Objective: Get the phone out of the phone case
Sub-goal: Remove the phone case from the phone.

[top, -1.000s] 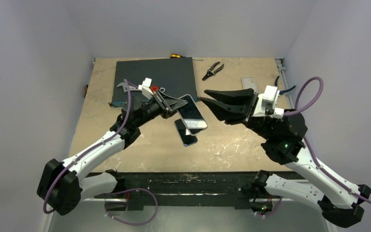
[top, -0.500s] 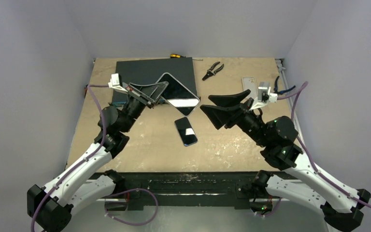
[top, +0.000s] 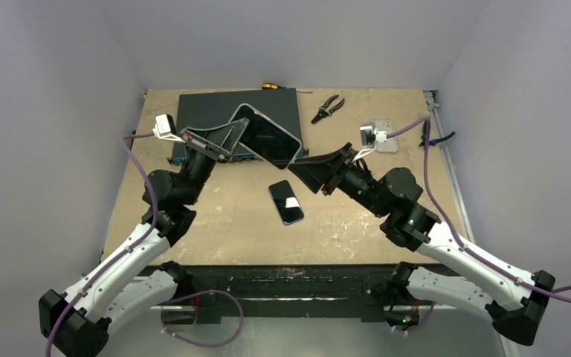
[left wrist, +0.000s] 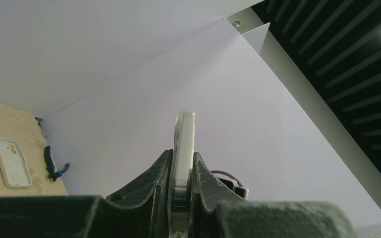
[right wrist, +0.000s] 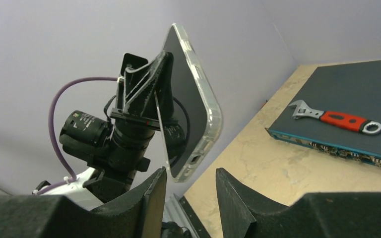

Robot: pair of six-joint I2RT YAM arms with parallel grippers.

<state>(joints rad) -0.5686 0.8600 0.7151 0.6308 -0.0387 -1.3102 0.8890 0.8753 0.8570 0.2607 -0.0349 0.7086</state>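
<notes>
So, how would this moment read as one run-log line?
left gripper: shut on cased phone, off table | right gripper: open, close to its lower end | second phone: flat on table

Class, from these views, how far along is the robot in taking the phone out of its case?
Done: the left gripper is shut on the phone, raised above the table. In hand: the right gripper stands open at its lower corner, not gripping yet. Left: the phone sits inside its clear case; nothing is separated.
</notes>
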